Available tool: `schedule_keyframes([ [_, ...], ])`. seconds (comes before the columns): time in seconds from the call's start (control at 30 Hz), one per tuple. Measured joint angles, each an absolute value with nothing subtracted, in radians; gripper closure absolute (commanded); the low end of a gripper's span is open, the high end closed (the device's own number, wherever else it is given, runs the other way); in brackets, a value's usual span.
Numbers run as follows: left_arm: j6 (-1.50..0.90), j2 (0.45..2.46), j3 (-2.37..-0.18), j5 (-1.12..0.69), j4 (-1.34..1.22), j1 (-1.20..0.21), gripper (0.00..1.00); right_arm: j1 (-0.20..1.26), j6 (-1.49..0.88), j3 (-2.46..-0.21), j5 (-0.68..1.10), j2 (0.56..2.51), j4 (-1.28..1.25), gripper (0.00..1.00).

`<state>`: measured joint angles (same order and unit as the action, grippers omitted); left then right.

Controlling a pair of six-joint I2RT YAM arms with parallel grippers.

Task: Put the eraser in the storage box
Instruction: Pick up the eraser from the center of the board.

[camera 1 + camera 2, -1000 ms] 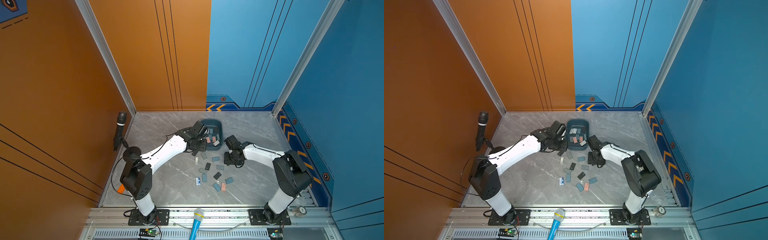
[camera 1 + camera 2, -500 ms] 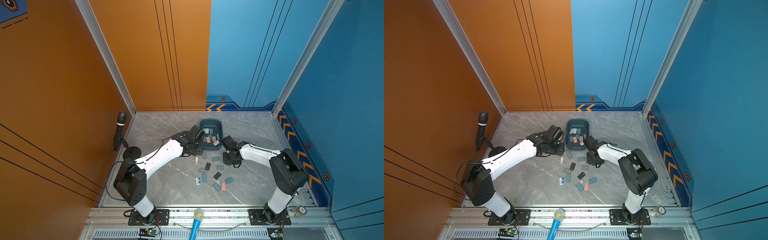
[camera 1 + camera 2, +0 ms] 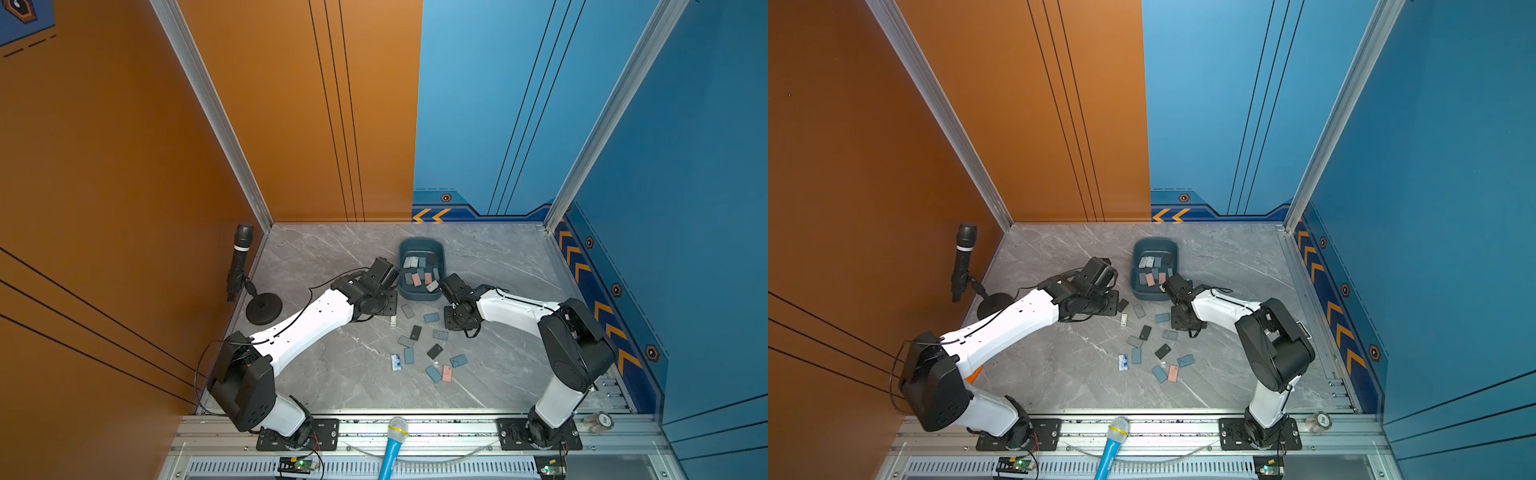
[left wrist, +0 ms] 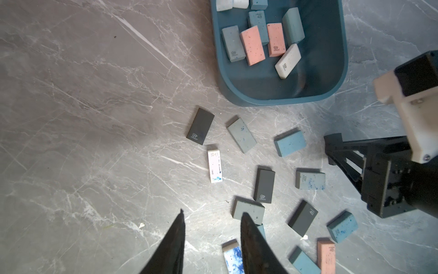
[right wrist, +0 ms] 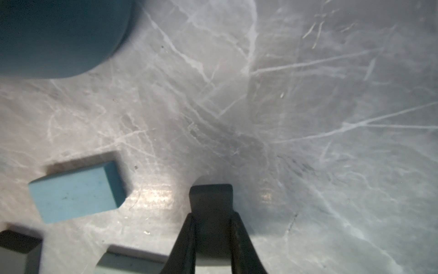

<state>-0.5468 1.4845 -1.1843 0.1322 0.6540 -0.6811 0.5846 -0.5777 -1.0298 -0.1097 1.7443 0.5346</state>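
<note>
The storage box [image 3: 420, 242] [image 3: 1154, 241] is a dark teal tub at the back middle of the table, and several erasers lie in it [image 4: 252, 45]. More erasers [image 3: 434, 351] are scattered on the marble in front of it. My right gripper [image 5: 211, 218] [image 3: 452, 322] points down at the table just near the box's right front corner. It is shut on a dark grey eraser [image 5: 211, 197], which rests on the table. A light blue eraser [image 5: 75, 194] lies beside it. My left gripper [image 4: 212, 213] [image 3: 384, 305] hangs open and empty left of the box, above the loose erasers.
A black microphone on a round stand [image 3: 241, 266] is at the table's left edge. A blue microphone [image 3: 392, 440] lies on the front rail. Orange and blue walls close in the table on three sides. The box's wall [image 5: 59, 35] is close to my right gripper.
My right gripper has shut on the dark grey eraser. My left arm has drawn back from over the box to its left front, staying open.
</note>
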Motion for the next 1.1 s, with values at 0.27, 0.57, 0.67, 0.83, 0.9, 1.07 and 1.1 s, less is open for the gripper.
schedule_keyframes([
  [0.27, -0.558, 1.427, -1.12, 0.141, 0.649, -0.668, 0.6, 0.589, -0.581, -1.029, -0.109, 1.736, 0.564, 0.93],
  [0.57, -0.575, 1.407, -1.07, 0.143, 0.631, -0.647, 0.6, 0.589, -0.58, -1.07, -0.11, 1.688, 0.638, 0.92],
  [0.67, -0.577, 1.407, -1.062, 0.143, 0.62, -0.646, 0.6, 0.589, -0.575, -1.114, -0.11, 1.672, 0.661, 0.91],
  [0.83, -0.577, 1.405, -1.045, 0.143, 0.6, -0.633, 0.6, 0.589, -0.553, -1.209, -0.11, 1.668, 0.701, 0.89],
  [0.9, -0.581, 1.402, -1.022, 0.142, 0.59, -0.627, 0.6, 0.587, -0.54, -1.258, -0.11, 1.668, 0.716, 0.89],
  [1.07, -0.596, 1.401, -0.99, 0.139, 0.591, -0.622, 0.6, 0.572, -0.511, -1.391, -0.109, 1.684, 0.735, 0.89],
  [1.1, -0.6, 1.399, -0.989, 0.137, 0.59, -0.622, 0.6, 0.567, -0.504, -1.42, -0.107, 1.693, 0.734, 0.89],
])
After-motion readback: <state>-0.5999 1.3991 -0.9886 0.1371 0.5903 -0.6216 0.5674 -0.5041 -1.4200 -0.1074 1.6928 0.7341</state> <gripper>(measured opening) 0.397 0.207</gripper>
